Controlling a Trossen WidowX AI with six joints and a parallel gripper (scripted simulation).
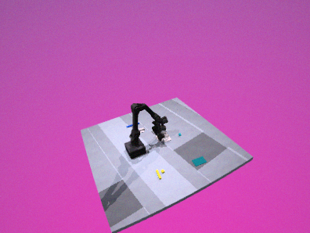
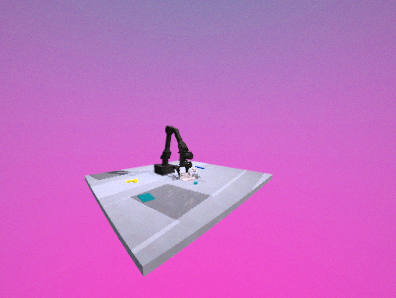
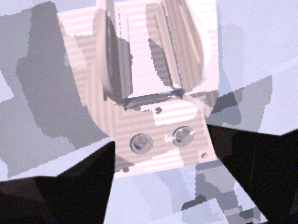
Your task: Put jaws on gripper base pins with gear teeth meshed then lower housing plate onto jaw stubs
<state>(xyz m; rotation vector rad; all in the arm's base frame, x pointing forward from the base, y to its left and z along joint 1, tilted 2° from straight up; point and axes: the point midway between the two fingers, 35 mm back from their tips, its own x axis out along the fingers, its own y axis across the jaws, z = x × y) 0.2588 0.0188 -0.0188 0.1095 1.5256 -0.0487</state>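
Plate over stubs, prob. seating step in hand

Order L to R as in top view
- Far L: blue bar lying flat, apart from the work
- L of ctr: arm base, arm reaching R
- Near, ctr: yellow pcs, well apart from the assy
- Ctr: gripper grasping housing plate, a dark finger at each side edge, pale face up w/ two round holes, grey round ends showing in both, prob. the stubs
- Same spot: gripper base under/beyond plate, w/ two upright pale walls, prob. part of the jaws; gear mesh can't be told
- R of assy: teal ball, nearby
- Near R: teal slab on dark patch

Next, my read: keep holes centred, ease plate down level, check seat, then let go and back off straight up; risk = tilt or one stub catching a rim
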